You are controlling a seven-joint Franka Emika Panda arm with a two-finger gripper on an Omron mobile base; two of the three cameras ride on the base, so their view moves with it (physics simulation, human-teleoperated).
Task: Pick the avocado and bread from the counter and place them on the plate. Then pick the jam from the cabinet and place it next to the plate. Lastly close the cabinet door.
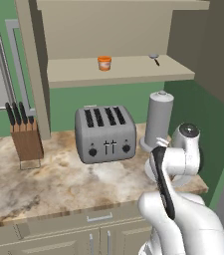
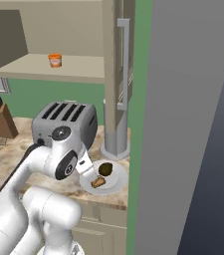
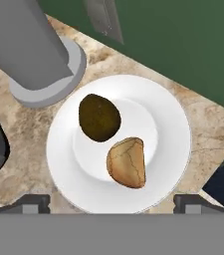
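The claw (image 3: 111, 204) is hanging straight over the plate (image 3: 173, 129) with its two dark fingertips (image 3: 34, 203) standing wide apart at either side of the dish, gripping nothing. The plate is sitting on the marbled table (image 3: 14, 144), near its front edge, and both foods are lying in the plate's shallow middle: the bread (image 3: 127, 162) is resting on the side nearer the claw, and the avocado (image 3: 99, 117) is lying just beyond it, the two close together, though whether they are touching is hard to tell. In the right base view the arm is bending over the table's edge with its hand down above the plate (image 2: 119, 178), where the avocado (image 2: 106, 170) and the bread (image 2: 98, 184) are showing as a dark lump and a tan one. Just past the plate a tall grey canister (image 3: 24, 45) is standing upright on a round foot, close to the plate's rim. To its side a silver four-slot toaster (image 1: 105, 132) is sitting on the table (image 1: 44, 184), and farther along a wooden knife block (image 1: 26, 139) is holding dark-handled knives. Above and behind these, the cabinet (image 1: 108, 30) is standing open, and the jam (image 1: 104, 63) is sitting upright on its shelf (image 1: 133, 69), with a small dark utensil (image 1: 154, 58) lying well apart from it on the same shelf. The cabinet's door (image 2: 123, 60) is standing open with its long handle showing in the right base view.
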